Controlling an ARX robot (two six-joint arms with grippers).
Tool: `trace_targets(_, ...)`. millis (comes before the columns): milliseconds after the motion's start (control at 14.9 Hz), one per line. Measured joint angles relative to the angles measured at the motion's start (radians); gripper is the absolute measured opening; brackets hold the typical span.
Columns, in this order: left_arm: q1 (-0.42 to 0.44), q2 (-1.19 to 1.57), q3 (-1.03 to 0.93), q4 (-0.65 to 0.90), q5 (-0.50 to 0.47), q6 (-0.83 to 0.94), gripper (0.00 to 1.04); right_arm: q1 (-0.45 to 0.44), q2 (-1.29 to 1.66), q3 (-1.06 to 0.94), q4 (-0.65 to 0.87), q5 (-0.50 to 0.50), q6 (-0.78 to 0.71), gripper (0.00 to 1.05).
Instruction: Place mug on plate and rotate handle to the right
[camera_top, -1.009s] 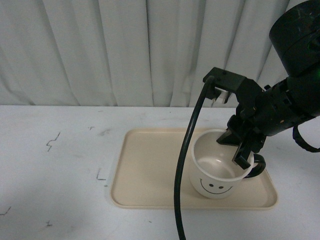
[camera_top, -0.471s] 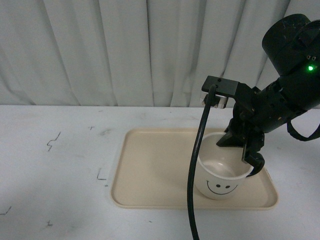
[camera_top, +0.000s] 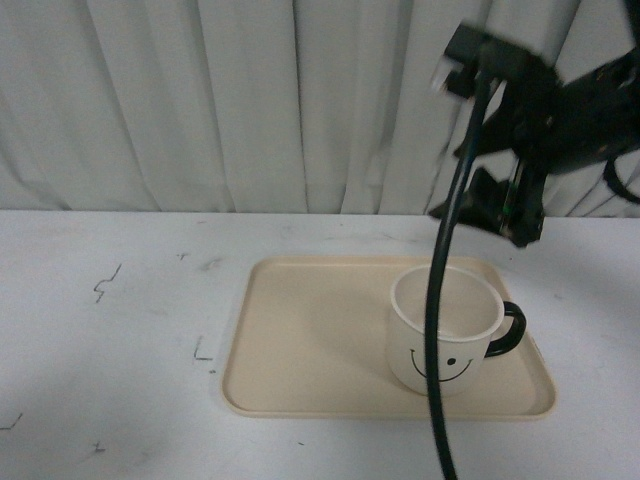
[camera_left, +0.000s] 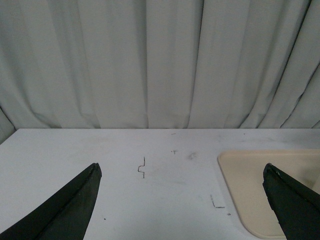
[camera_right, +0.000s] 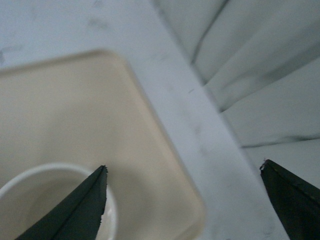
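The black right gripper (camera_top: 505, 215) has risen clear of the cream-white round mug (camera_top: 445, 340), against half a second ago when its fingers reached down at the rim beside the handle; it is now raised above and behind the mug, blurred before the pale pleated curtain (camera_top: 250, 100), touching nothing; the mug has also settled upright, where earlier it leaned under the gripper. In the right wrist view the two dark fingertips (camera_right: 82, 210) stand wide apart with nothing between them, the mug's rim (camera_right: 45, 172) partly showing between them and below. A thick black cable (camera_top: 440, 330) hangs from the arm across the front of the mug.

The mug stands on the flat beige rectangular plastic plate (camera_top: 310, 340), in its right half, near the front rim; the printed black smiley face (camera_top: 440, 365) looks toward the camera, partly crossed by the cable; the glossy black loop handle (camera_top: 508, 330) projects to the right; the inside appears empty.

The left gripper (camera_left: 182, 200) appears only in its wrist view; its dark fingers are spread wide over the white scuffed table (camera_left: 125, 190), holding nothing, the plate's corner lying beside one of them.
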Motion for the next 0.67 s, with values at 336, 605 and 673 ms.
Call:
trace_targets(336, 0.000, 0.000, 0.000, 0.000, 0.000, 0.000, 0.98, -0.008, -0.229, -0.578, 1.024, 0.607, 0.752, 0.56)
trace_targets(605, 0.000, 0.000, 0.000, 0.000, 0.000, 0.000, 0.98, -0.056, -0.478, -0.901, 1.163, 0.596, 0.866, 0.06)
trace_targets(673, 0.000, 0.000, 0.000, 0.000, 0.000, 0.000, 0.98, -0.062, -0.505, -0.957, 1.162, 0.592, 0.869, 0.02)
